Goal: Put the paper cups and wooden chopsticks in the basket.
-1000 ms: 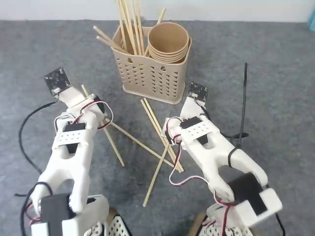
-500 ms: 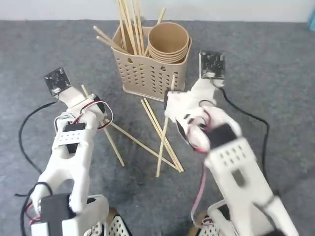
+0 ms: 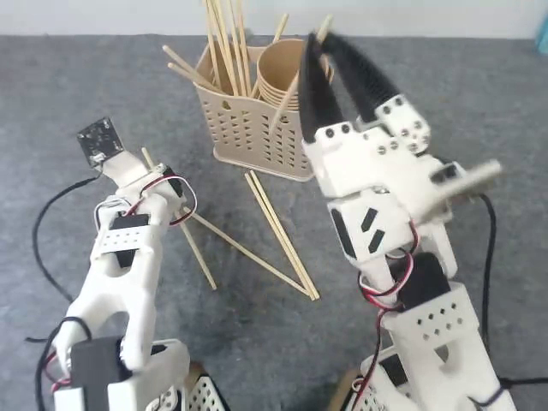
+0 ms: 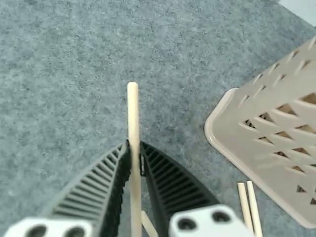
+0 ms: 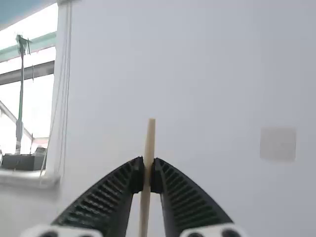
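Observation:
A beige slotted basket (image 3: 257, 137) stands at the back of the grey carpet, holding stacked paper cups (image 3: 287, 73) and several upright chopsticks (image 3: 224, 43). My right gripper (image 3: 319, 40) is raised high over the basket's cup side, shut on a chopstick (image 3: 295, 86) that slants down across the cups; in the right wrist view that chopstick (image 5: 148, 143) sticks out past the right gripper (image 5: 147, 160). My left gripper (image 3: 152, 175) rests low on the carpet left of the basket, and the left gripper (image 4: 133, 145) is shut on a chopstick (image 4: 132, 113) lying there.
Loose chopsticks lie on the carpet in front of the basket: a pair (image 3: 278, 231) side by side and a longer one (image 3: 244, 248) crossing toward them. The basket's corner (image 4: 266, 143) and the pair's ends (image 4: 249, 197) show in the left wrist view. A black cable (image 3: 43, 231) trails at the left.
The right arm rose from the carpet with a chopstick in its gripper and swung up over the basket. The left arm stayed put.

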{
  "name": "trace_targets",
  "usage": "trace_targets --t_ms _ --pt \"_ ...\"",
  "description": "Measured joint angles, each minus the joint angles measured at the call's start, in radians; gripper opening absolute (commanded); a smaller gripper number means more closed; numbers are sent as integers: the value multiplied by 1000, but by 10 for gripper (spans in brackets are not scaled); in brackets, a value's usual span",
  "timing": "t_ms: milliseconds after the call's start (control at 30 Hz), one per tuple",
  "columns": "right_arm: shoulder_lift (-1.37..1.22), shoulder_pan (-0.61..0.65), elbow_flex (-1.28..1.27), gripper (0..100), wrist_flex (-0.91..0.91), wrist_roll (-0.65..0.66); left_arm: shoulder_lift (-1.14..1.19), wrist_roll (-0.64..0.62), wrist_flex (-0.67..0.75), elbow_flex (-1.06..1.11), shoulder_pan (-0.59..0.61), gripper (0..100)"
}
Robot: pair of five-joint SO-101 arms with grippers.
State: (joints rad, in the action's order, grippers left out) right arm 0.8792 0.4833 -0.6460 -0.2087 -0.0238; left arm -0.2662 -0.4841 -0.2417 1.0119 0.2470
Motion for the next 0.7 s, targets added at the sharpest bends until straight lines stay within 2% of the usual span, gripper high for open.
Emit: trace_targets --t_ms 133,333,500,600,700 --pt "-161 32 75 13 -180 124 0 0 0 0 0 11" --pt "-539 44 262 11 -374 203 0 0 0 0 0 11" --pt "-809 52 460 13 -411 229 0 0 0 0 0 11" --pt "-893 52 479 24 -414 229 0 0 17 0 0 11" --pt "-916 51 454 84 -419 229 17 0 54 -2 0 11"
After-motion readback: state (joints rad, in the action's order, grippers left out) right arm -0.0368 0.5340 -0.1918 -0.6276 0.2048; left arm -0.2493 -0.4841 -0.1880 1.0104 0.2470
